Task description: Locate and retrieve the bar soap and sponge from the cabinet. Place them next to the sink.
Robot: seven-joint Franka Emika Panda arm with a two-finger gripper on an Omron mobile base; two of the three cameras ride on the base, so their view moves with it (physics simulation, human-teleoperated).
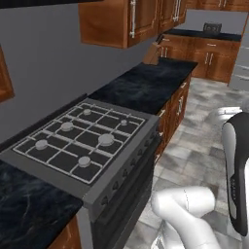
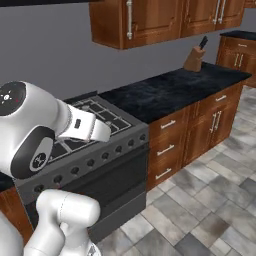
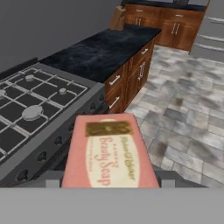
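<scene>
Here the bar soap [image 3: 110, 151] points lengthwise away from the claw [image 3: 109, 183].

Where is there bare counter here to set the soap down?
The dark counter between the stove and the knife block is bare along its length. The stove top is all burner grates, a poor spot. The bar soap sits in the gripper, above the stove's front edge.

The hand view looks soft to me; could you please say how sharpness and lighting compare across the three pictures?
Hand view: bar soap looms large, label lettering blurred but readable. Left base view: stove evenly lit, no glare, faint shadows. Right base view: knife block coarse and pixelated.
</scene>
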